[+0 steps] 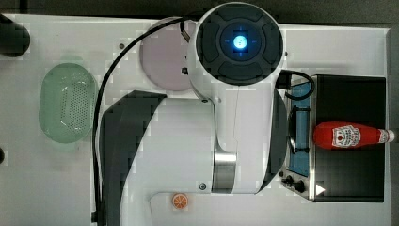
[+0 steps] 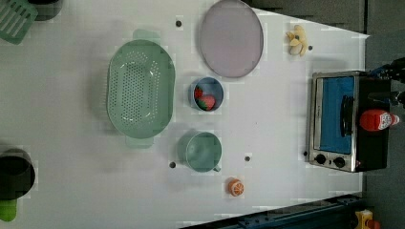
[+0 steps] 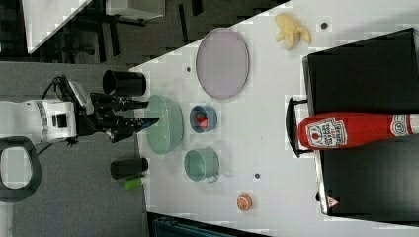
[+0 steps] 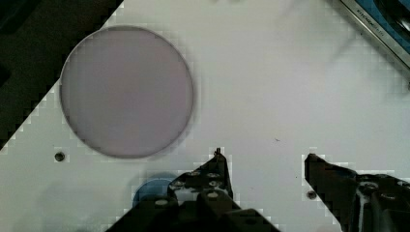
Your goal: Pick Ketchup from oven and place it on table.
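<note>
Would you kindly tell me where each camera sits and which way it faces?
Top view: overhead, looking straight down; the arm's white body covers the table middle.
Left view: high above, looking down on the oven; the pincer fingers poke in at the right edge.
Right view: high, oblique; the arm and open pincer enter from the right view's left.
Wrist view: on the wrist, looking down past the pincer fingers at the plate.
Top, left and right views share the Ketchup lying on the oven's roof.
</note>
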Controlling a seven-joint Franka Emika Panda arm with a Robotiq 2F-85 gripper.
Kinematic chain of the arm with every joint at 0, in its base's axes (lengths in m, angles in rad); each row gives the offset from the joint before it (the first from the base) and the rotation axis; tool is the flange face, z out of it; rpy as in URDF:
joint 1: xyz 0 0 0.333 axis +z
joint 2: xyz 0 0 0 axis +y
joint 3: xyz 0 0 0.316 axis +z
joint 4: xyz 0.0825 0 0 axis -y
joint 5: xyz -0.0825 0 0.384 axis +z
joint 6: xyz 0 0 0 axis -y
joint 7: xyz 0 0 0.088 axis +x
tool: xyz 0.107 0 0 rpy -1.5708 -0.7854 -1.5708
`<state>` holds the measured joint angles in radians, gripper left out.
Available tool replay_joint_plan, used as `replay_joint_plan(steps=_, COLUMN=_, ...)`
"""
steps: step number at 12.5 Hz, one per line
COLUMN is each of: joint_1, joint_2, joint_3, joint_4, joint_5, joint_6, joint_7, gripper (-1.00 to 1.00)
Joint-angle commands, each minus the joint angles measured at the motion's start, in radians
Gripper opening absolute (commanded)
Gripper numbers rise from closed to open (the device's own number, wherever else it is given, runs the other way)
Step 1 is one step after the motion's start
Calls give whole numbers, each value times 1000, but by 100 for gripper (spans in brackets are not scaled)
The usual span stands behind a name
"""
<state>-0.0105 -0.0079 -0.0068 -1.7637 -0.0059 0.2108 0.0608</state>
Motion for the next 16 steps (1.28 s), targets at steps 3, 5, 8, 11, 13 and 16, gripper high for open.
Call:
replay_joint_plan(steps=3, joint_1=-30, joint_2=-489, joint_3=-5, joint_4=-311, joint_5=15, joint_6=-205, joint_7=-49, gripper=100)
replay_joint_plan(steps=5, joint_1=-42, joint_2=-456, joint_3=-49, joint_4=-313, joint_5=14, joint_6=-188, joint_7=-49, gripper=100)
replay_joint_plan(steps=8, joint_1=-58, joint_2=-406, joint_3=-128, joint_4=-312, joint_5=14, joint_6=-176, joint_7=-50, gripper=100)
replay_joint_plan(steps=11, joint_1=-74, joint_2=-353, joint_3=-224, joint_4=-311, joint_5=4, joint_6=-42, joint_7=-57, gripper=100)
replay_joint_plan(steps=13, joint_1=-81, joint_2=-292, joint_3=-303, joint_4=-311, joint_5=-39, joint_6=83, joint_7=-60, gripper=100)
replay_joint_plan(steps=16, joint_1=-85, joint_2=-196, joint_3=-396, joint_4=-309, joint_5=-45, joint_6=222, joint_7=-60, gripper=100)
